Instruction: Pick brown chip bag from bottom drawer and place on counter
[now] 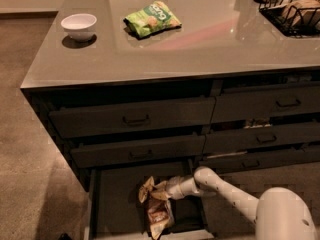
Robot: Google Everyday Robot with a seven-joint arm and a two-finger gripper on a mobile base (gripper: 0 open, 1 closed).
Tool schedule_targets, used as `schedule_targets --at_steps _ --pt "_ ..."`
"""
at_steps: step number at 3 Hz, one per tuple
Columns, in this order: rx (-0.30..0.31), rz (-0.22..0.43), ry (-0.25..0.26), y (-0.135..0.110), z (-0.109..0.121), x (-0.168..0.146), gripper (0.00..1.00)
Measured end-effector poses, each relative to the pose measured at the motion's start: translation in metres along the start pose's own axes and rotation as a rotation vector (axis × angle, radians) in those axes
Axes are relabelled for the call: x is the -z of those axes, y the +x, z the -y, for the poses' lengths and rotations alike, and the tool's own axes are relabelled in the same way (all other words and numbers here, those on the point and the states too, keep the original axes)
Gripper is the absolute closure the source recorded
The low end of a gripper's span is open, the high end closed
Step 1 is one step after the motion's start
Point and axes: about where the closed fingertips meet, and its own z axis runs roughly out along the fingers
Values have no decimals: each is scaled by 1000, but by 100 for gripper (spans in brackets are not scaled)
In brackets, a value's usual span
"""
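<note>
The bottom drawer (117, 204) is pulled open below the two upper drawers. The brown chip bag (159, 215) lies inside it, crinkled, with a tan end (146, 188) pointing up-left. My gripper (161, 192) reaches down into the drawer from the right, on my white arm (225, 191). It sits right at the bag's upper end and touches it. The counter (200, 39) is the glossy grey-beige top above the drawers.
On the counter are a white bowl (79, 25) at the left, a bright green snack bag (152, 19) in the middle, and a black wire basket (292, 9) at the far right. The upper drawers (132, 118) are slightly open. Bare floor lies to the left.
</note>
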Motion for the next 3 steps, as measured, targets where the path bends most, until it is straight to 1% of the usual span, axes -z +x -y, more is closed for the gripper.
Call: schedule_targets --at_steps 1,2,3 --pt "115 132 -1 -35 -16 47 100" --pt "256 274 -4 -69 -42 102 100" --pt "381 394 -25 -104 -80 158 100"
